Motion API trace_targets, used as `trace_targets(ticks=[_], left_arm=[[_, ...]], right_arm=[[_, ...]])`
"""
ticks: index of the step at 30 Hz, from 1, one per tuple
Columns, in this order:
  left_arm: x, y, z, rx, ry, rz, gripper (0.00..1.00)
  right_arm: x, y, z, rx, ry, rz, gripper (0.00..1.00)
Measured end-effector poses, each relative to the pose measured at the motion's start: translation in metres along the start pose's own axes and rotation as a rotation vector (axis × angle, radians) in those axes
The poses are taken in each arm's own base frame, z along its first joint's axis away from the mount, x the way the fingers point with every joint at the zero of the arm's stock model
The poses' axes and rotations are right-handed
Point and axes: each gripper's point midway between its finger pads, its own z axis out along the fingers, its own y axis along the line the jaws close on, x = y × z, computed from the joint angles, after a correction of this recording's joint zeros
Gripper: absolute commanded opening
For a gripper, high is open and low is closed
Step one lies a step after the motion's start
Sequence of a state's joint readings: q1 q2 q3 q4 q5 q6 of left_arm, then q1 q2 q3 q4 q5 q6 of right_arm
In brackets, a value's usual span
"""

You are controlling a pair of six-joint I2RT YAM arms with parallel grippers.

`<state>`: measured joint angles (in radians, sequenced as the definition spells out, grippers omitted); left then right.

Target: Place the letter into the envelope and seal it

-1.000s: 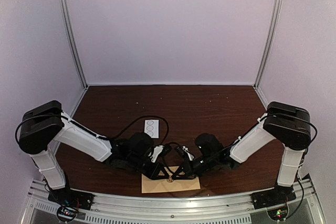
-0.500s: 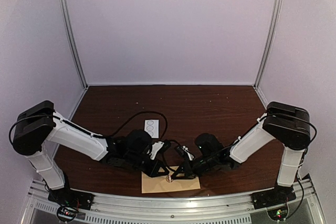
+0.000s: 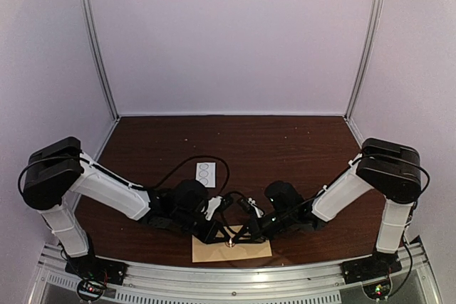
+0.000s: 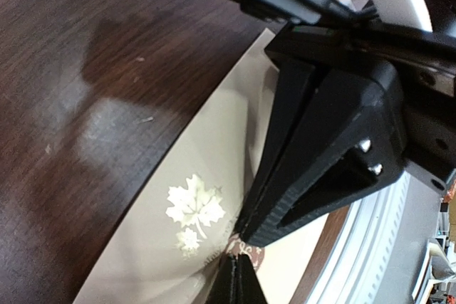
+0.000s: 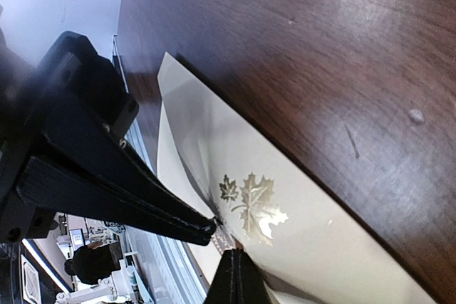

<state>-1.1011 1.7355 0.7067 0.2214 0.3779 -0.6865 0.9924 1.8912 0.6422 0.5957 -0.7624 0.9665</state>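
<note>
Touching envelope (image 3: 256,251) flap tip | left gripper (image 3: 219,236) jaws pressed together | right gripper (image 3: 241,237) jaws pressed together

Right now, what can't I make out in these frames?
- Letter: no view shows it; the envelope would hide it if inside.
- Round seal: both wrist views, mostly covered by the left gripper and right gripper.
- White card markings: top view, too small.

Matt tan paper envelope (image 3: 253,251), shiny foil leaf (image 5: 255,208), glossy wood-grain table (image 3: 285,147)
</note>
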Motion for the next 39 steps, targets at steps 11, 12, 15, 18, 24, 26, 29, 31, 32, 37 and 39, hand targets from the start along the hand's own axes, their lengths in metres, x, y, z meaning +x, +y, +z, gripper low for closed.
trace_targets(ticks=[11, 12, 15, 18, 24, 26, 29, 31, 32, 37, 39], left_arm=[[0.006, 0.005, 0.004, 0.01, -0.008, -0.009, 0.0], [0.006, 0.005, 0.005, 0.011, -0.01, -0.009, 0.0], [0.007, 0.005, 0.005, 0.014, -0.013, -0.012, 0.0], [0.007, 0.005, 0.004, 0.017, -0.014, -0.015, 0.0], [0.008, 0.005, 0.004, 0.018, -0.017, -0.017, 0.0], [0.008, 0.005, 0.004, 0.018, -0.017, -0.018, 0.0], [0.008, 0.005, 0.004, 0.018, -0.017, -0.018, 0.0], [0.008, 0.005, 0.004, 0.018, -0.017, -0.018, 0.0], [0.008, 0.005, 0.004, 0.018, -0.017, -0.018, 0.0], [0.008, 0.005, 0.004, 0.018, -0.017, -0.02, 0.0], [0.008, 0.005, 0.004, 0.018, -0.017, -0.021, 0.0]], right_arm=[[0.0, 0.0, 0.0, 0.001, 0.0, 0.003, 0.07], [0.0, 0.0, 0.0, 0.001, 0.0, 0.003, 0.11], [-0.001, 0.001, -0.001, 0.001, -0.005, -0.002, 0.2], [-0.004, 0.003, -0.009, 0.019, -0.016, -0.002, 0.25], [-0.012, 0.007, -0.026, 0.067, -0.061, -0.026, 0.16], [-0.012, 0.007, -0.028, 0.079, -0.061, -0.035, 0.08], [-0.011, 0.009, -0.026, 0.09, -0.054, -0.053, 0.0], [-0.01, 0.014, -0.024, 0.085, -0.046, -0.068, 0.0], [-0.01, 0.017, -0.022, 0.079, -0.043, -0.075, 0.0], [-0.006, 0.032, -0.012, 0.042, -0.022, -0.11, 0.0], [-0.005, 0.031, -0.008, 0.036, -0.014, -0.109, 0.0]])
